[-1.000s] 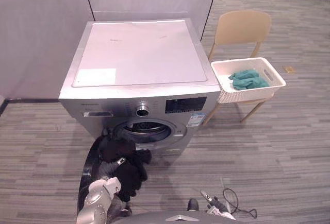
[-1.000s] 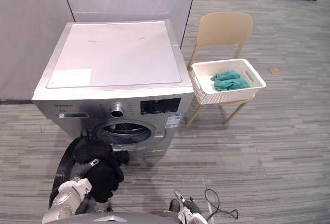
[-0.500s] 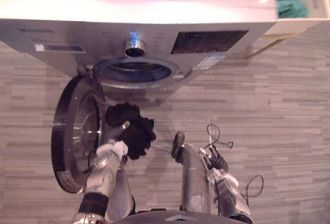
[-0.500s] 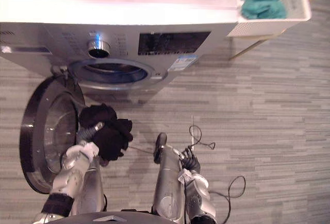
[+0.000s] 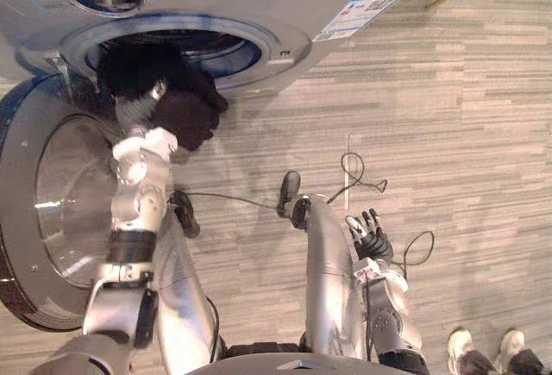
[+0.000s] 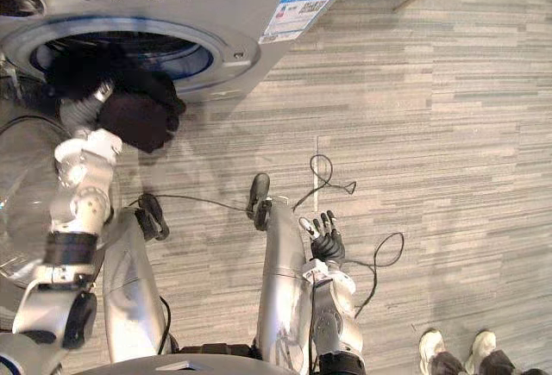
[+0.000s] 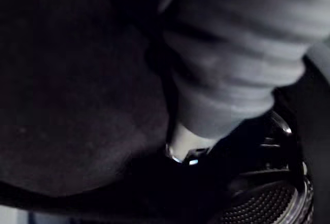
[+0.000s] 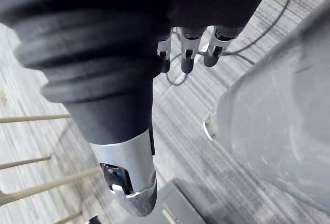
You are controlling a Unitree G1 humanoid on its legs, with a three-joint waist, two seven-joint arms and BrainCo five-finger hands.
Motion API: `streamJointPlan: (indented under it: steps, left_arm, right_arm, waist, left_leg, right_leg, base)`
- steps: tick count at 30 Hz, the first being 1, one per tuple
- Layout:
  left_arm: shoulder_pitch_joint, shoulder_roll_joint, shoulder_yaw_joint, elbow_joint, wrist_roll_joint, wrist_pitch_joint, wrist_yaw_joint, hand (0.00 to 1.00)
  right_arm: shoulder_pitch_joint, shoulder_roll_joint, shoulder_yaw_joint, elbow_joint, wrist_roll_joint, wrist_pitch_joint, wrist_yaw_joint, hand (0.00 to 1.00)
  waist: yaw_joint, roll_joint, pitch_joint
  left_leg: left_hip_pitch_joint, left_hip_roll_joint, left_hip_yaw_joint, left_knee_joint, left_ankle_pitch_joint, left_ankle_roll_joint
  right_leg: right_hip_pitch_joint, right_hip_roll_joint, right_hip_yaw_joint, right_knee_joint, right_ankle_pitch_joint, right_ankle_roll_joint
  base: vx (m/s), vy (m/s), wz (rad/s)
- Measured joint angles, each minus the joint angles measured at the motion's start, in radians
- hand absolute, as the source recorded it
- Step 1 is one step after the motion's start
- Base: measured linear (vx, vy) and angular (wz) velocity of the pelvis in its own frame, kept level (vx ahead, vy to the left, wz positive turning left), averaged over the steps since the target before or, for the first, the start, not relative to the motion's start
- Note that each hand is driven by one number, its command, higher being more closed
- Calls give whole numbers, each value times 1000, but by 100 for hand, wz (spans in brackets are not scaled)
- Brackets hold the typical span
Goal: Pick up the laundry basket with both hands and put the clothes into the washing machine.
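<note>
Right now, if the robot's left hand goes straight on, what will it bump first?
Most likely the washing machine's drum opening. The left hand, wrapped in black clothes, points at that round hole. Depth is unclear, so the clothes could brush the rim first.

A dark garment (image 5: 186,118) hides the fingers of the left robot hand (image 5: 138,114).

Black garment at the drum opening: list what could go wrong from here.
Much of the black garment hangs outside the drum opening, so it could snag on the rim or drop to the floor. The open door is close beside the left arm and could get bumped.
</note>
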Motion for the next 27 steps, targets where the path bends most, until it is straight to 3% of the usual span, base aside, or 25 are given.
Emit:
streamJointPlan:
  steps: [5, 8, 10, 15, 19, 21, 25, 27]
  left_arm:
    - [-219, 57, 2, 191, -49, -4, -1, 100]
    - [-374, 99, -8, 308, -216, -5, 1, 100]
    - [-535, 153, -32, 393, -265, -5, 0, 100]
    - [-741, 176, -102, 483, -320, -11, 1, 100]
    - [-794, 180, -120, 508, -369, -24, 20, 100]
    - [-831, 182, -130, 509, -468, -107, 80, 100]
    - [-872, 190, -142, 509, -520, -147, 158, 100]
    - [-872, 201, -158, 507, -521, -207, 183, 100]
  right_arm:
    - [-1, 4, 2, 5, 34, -14, 2, 0]
    - [-6, 3, 2, 15, 45, -16, 2, 0]
    - [-21, 5, 0, 66, 69, -20, 0, 0]
    - [-34, 40, -38, 90, 121, -23, -3, 0]
    - [-55, 45, -77, 48, 183, -44, -23, 0]
    - [-56, 48, -107, -5, 238, -82, -39, 0]
    - [-51, 50, -200, -40, 313, -115, -44, 0]
    - [-31, 44, -237, -60, 314, -128, -45, 0]
  waist:
    - [-4, -12, 12]
    - [-7, -25, 18]
    - [-20, -33, 22]
    - [-39, -50, 35]
    - [-49, -54, 36]
    - [-57, -54, 36]
    - [-75, -57, 36]
    - [-91, -60, 38]
  left_leg:
    - [-14, 12, 3, -2, 0, 0]
    - [-31, 27, 15, -5, 0, 0]
    - [-64, 40, 19, -3, 0, 1]
    - [-68, 47, 31, -1, -1, 6]
    - [-69, 49, 54, 13, -9, 19]
    - [-102, 56, 57, 38, -15, 29]
    - [-124, 55, 61, 71, -25, 48]
    - [-124, 54, 70, 86, -31, 57]
  right_leg:
    - [-9, 15, -2, -22, 12, 1]
    - [-24, 35, 2, -58, 40, 1]
    - [-45, 53, 3, -97, 73, 4]
    - [-45, 56, 1, -117, 95, 4]
    - [-58, 59, 21, -129, 106, 12]
    - [-80, 65, 28, -131, 121, 17]
    - [-94, 63, 39, -128, 132, 24]
    - [-95, 55, 48, -123, 132, 25]
  base:
    - [10, 9, -8]
    - [-21, 12, -26]
    - [-29, 51, -34]
    - [-9, 43, -11]
    - [-29, 42, -11]
    - [-28, 74, -19]
    - [-33, 84, -7]
    - [-28, 65, -2]
